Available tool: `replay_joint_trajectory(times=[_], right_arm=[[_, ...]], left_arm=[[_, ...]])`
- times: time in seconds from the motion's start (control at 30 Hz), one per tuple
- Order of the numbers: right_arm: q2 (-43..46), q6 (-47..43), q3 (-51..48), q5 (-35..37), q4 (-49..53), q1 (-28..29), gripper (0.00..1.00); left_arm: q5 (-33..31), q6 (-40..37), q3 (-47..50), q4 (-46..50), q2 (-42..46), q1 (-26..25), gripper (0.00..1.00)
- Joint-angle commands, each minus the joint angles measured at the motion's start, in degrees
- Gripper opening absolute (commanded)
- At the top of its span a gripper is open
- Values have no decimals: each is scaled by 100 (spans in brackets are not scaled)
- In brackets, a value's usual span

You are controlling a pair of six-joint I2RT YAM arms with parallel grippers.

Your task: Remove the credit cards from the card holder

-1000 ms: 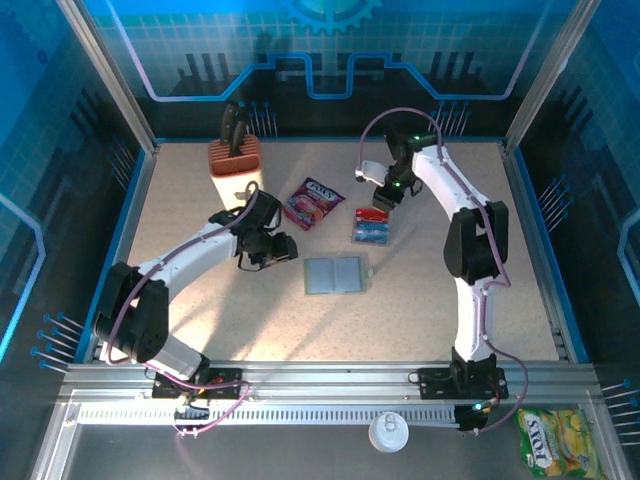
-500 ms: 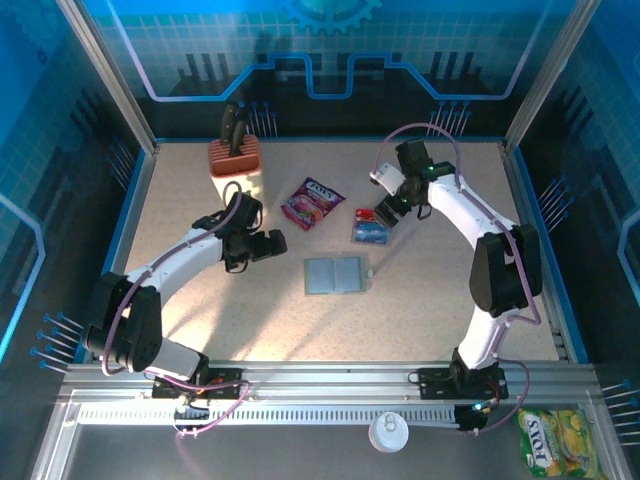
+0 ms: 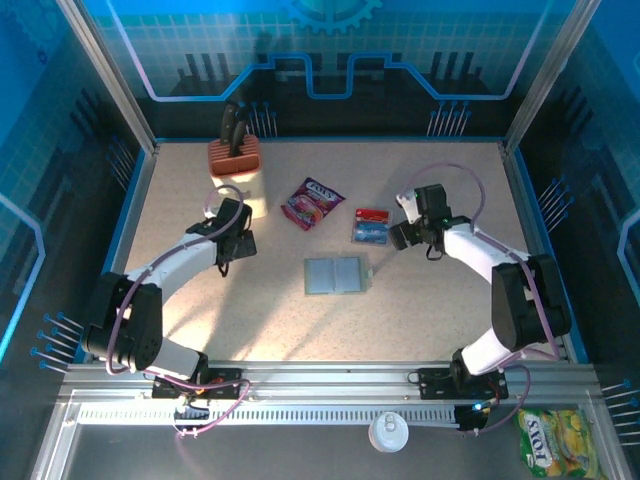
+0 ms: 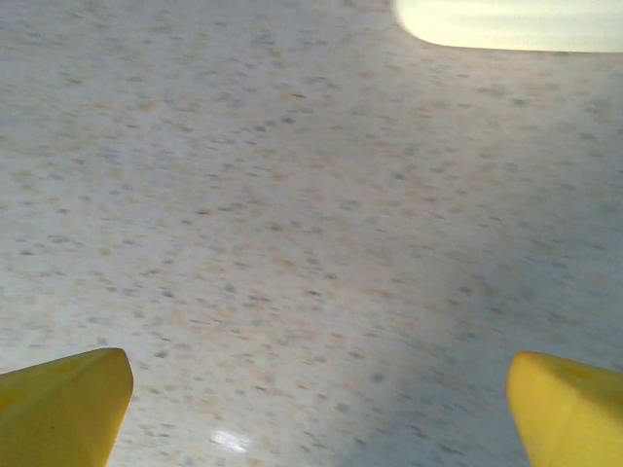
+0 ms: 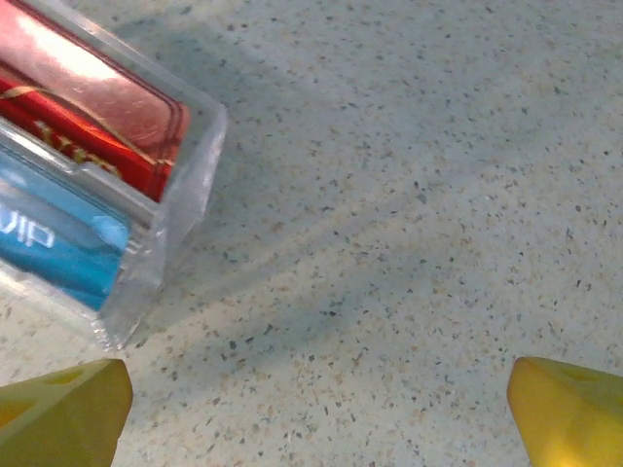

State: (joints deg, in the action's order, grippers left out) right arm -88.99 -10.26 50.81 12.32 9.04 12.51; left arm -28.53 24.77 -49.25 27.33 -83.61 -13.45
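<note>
The card holder (image 3: 337, 275) lies open and flat near the middle of the table (image 3: 420, 320), long axis left-right, with bare surface on every side. The red card (image 3: 372, 214) and blue card (image 3: 370, 233) lie beyond it to the right, long axes left-right. The right wrist view resolves a clear case (image 5: 185, 209) around them. The left gripper (image 4: 319, 413) and right gripper (image 5: 316, 409) stand spread wide, holding nothing; the right one is just beside the case.

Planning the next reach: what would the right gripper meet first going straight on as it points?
Likely bare tabletop; the clear case with the credit cards sits just beside that line.
</note>
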Motion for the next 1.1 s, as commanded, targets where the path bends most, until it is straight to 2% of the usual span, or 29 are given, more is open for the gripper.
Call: replay_joint_trajectory(times=[0.0,0.1,0.2,0.3,0.37,0.43,0.57,0.63,0.73,0.9,1.07], right_arm=[[219,358,-536,324,-1320,-116,100],[251,442,-950,422,-2087,-199,100],[200,541,-1349,531,-3007,-257,100],[235,559,-1589,601,-3551,-280,100],[319,685,-1805,478,-3990,-341,100],[307,762,-2140,287,-4672,-412,100],[321,935,-2633,240,-5552,-550,100],[328,994,-2862,143,-5902,-603,100],[25,955,-3263,51,-7034,-642,100],[107,973,-3107,-148,-6556,-688,100],[75,890,-2883,-373,-6175,-699,100]], left_arm=[[-1007,-465,117,-473,236,80,99],[-1477,-895,397,-1188,243,117,99],[-1439,-1146,620,-1823,143,243,99],[-1143,-1508,1049,-2860,111,328,99],[-901,-1790,1407,-3707,144,373,99],[-675,-1930,1544,-4163,185,429,99],[81,-2130,1975,-5509,228,647,99],[402,-2068,2080,-5843,225,761,99],[591,-2140,2171,-6122,212,813,99],[935,-2320,2364,-6655,204,932,99],[1128,-2512,3016,-8793,-655,959,99]])
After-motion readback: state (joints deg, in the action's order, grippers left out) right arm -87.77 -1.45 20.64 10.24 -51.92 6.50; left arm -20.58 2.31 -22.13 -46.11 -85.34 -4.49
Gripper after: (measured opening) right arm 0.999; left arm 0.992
